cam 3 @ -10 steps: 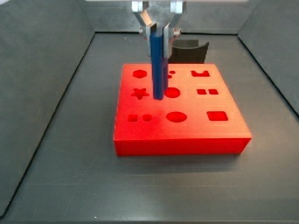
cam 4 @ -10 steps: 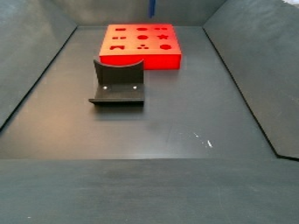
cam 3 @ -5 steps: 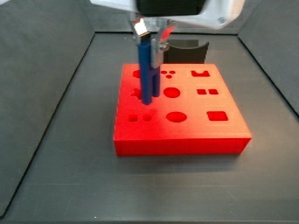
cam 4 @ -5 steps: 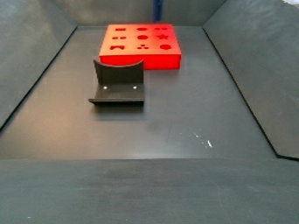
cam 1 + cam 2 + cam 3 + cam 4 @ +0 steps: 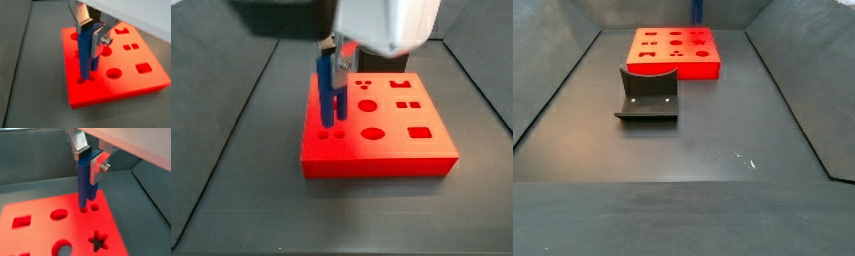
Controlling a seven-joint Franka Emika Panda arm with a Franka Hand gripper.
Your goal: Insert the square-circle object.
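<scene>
While it hangs upright in the gripper, the square-circle object has its two prong tips in the air above a small pair of holes in the top of the red block; in a wrist view one prong tip hovers above one hole of the pair, the other hole beside it open. Gripper fingers closed on the piece's upper end, silver plates on either side, blue body between them. In a side view the piece stands vertical over the block's near-left holes, about 8 o'clock from the block's centre, with the gripper right above under the big white arm housing. Block top also has cutouts: round hole, square hole, star hole, oval hole. Fixture stands on the dark floor, near the block at its 6 o'clock, apart from it. In that view just a blue sliver of the piece shows at 12 o'clock above the block.
</scene>
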